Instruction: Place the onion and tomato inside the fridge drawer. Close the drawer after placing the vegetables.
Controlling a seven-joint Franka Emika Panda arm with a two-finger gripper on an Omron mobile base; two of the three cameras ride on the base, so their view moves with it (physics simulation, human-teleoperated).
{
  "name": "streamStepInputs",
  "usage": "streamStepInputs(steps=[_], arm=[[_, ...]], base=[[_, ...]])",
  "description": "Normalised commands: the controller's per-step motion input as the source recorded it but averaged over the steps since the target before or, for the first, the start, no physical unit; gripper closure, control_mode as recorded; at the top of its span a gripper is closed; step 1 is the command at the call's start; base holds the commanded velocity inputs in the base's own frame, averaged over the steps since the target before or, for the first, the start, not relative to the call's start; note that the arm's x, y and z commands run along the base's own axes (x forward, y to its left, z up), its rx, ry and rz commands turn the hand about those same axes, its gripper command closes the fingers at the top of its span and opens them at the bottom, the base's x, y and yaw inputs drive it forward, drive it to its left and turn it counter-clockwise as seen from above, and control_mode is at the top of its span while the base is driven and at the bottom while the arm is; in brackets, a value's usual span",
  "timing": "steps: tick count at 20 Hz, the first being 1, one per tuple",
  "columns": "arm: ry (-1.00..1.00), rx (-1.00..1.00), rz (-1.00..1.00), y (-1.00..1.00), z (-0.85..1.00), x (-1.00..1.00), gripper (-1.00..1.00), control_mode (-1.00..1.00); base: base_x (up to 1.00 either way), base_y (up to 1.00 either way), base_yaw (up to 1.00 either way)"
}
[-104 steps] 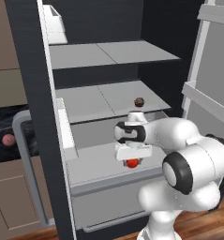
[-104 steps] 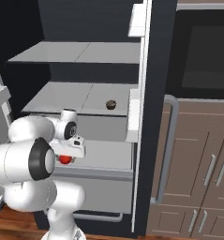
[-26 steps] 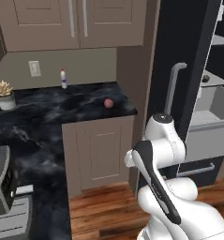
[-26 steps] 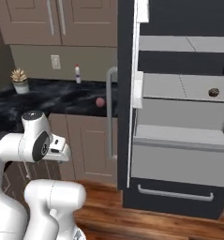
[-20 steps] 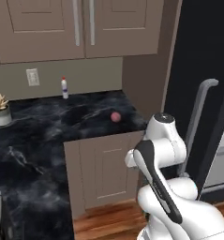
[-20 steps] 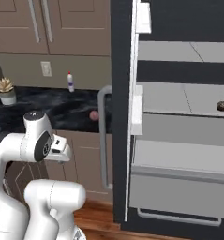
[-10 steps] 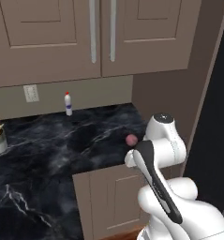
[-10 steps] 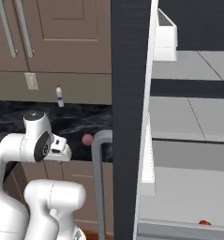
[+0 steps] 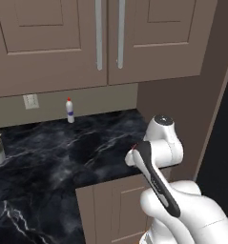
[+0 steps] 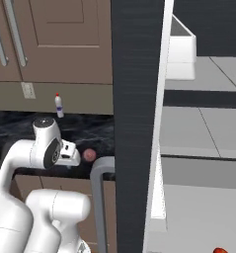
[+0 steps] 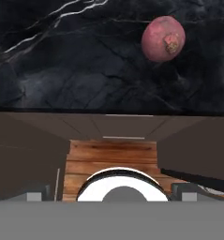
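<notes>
Light is soft and even, as in a flat render, with no clear source. The black marble counter [image 9: 48,157] stays dark and shows only its pale veins, with no glare. The onion [image 11: 163,38] beyond the pincer is evenly lit and throws almost no shadow. The cabinet doors [image 9: 106,38] look slightly soft and pixelated. The fridge shelves [image 10: 203,128] are pale and bright.

Brown cabinet doors [image 9: 63,43] with long grey handles [image 9: 98,35] are hanging above a black marble counter [image 9: 53,167]. A wall socket [image 9: 31,100] and a small white bottle [image 9: 69,110] are sitting at the back wall. Wooden floorboards [image 11: 111,157] are showing below the counter edge. Grey fridge shelves [image 10: 198,131] are lying behind the dark open door [image 10: 137,113].
</notes>
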Motion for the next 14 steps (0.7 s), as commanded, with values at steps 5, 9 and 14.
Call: streamStepInputs(steps=[5,9,14], arm=[[0.01,-0.01,-0.04,-0.1,-0.18,1.0,-1.0,-1.0],[0.0,-0.03,-0.15,-0.15,-0.07,0.88,-1.0,-1.0],[0.0,-0.05,-0.14,-0.16,-0.15,0.67,-1.0,-1.0]], base=[[0.0,0.0,0.0],[0.0,0.0,0.0],[0.0,0.0,0.0]])
